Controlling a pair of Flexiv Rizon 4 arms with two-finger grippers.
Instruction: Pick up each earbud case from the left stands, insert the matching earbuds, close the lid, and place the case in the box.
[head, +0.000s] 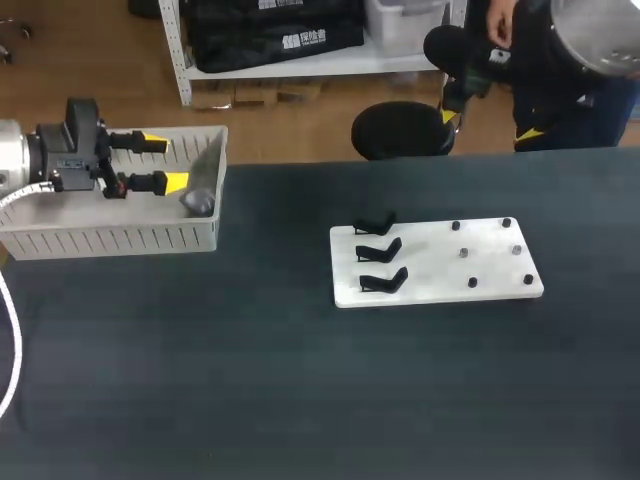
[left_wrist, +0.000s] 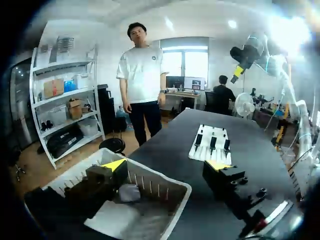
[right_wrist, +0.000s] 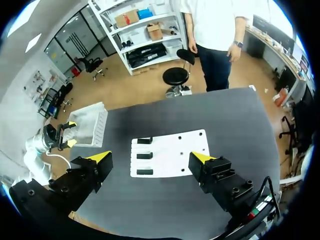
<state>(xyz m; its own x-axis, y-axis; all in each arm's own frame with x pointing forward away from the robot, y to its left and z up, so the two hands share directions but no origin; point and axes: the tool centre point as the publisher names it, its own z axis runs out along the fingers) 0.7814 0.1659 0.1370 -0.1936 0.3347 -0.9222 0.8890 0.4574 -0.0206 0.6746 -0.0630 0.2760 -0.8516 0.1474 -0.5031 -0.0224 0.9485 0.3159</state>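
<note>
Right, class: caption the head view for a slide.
Left arm, jaws open, over the box holding a grey case; three stands empty on the white board.

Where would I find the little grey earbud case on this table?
Look to the pale grey slatted plastic box at the left end of the dark table. Inside, by its right wall and beside the left gripper, lies a small rounded grey case, plain beside the gripper's black and yellow.

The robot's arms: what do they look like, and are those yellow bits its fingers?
Yes. The left gripper and right gripper are blocky and black, each with two fingers capped in bright yellow. The left arm is a rounded silvery tube with a white cable looping beside it.
</note>
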